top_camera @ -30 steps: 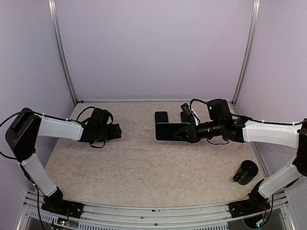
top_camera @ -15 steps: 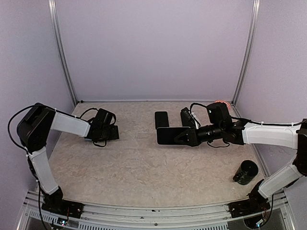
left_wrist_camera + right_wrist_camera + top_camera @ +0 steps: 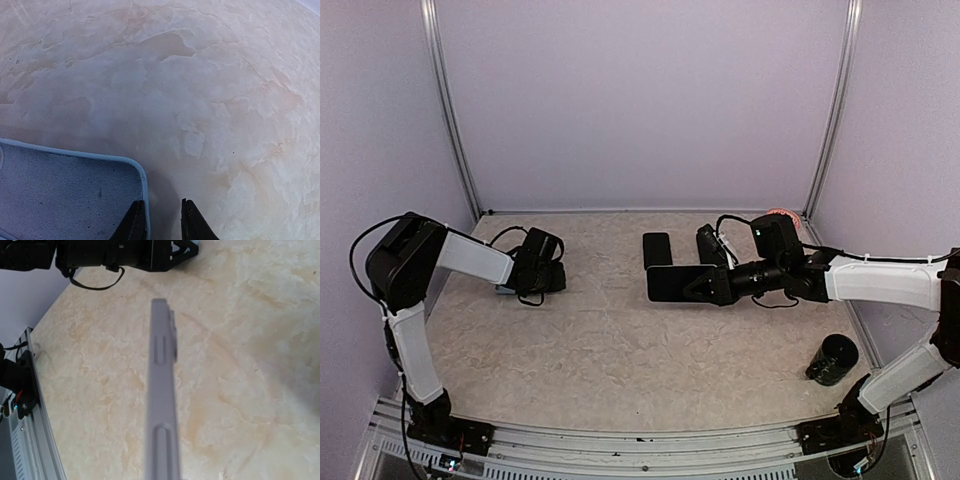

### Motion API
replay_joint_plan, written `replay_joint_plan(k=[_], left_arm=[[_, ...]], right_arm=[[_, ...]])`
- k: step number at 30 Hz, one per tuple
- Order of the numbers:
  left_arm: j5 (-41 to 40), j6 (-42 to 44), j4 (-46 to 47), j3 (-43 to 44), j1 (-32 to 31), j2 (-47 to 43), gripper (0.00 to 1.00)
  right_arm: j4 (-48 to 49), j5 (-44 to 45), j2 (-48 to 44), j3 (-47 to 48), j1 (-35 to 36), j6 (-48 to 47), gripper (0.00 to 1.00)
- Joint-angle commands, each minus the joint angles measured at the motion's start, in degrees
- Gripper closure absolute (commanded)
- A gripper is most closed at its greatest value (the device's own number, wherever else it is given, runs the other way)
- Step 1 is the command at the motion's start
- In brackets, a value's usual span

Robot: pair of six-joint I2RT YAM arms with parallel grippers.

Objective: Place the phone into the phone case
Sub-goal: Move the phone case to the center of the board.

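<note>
Phone (image 3: 675, 283): dark slab held on edge off the surface (image 3: 620, 350), just off centre toward 2 o'clock. Right fingers (image 3: 703, 285) are clamped on its 3 o'clock end. It has sunk a little over the last second and now sits steady.

Phone case (image 3: 65, 195): grey tray with a pale blue rim, lying flat at 9 o'clock. I take it for the case, though only one corner shows in the left wrist view.

Left fingers (image 3: 191, 226): wide apart a second ago, now drawn in to a narrow gap. The arm has folded back and down over that corner. The rim stands in the gap by one finger, the other clear of it; not pinched yet.

Reading: left is securing the case so right can bring the phone across. Phone and case are well apart, insertion not started.

Black cylinder (image 3: 833, 360) at 4 o'clock, untouched.
</note>
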State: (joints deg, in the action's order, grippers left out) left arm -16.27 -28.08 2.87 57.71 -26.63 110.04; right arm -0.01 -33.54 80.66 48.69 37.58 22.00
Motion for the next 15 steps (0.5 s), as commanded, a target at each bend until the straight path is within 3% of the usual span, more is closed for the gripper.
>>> replay_joint_plan(k=[1, 15], left_arm=[[1.25, -0.30, -0.61, -0.56, 0.34, 1.71, 0.80], [5.19, -3.02, 2.48, -3.61, -0.27, 1.01, 1.00]], right_arm=[[3.11, -0.82, -0.46, 0.06, -0.43, -0.16, 1.00], [3.82, -1.02, 0.28, 0.00, -0.41, 0.11, 1.00]])
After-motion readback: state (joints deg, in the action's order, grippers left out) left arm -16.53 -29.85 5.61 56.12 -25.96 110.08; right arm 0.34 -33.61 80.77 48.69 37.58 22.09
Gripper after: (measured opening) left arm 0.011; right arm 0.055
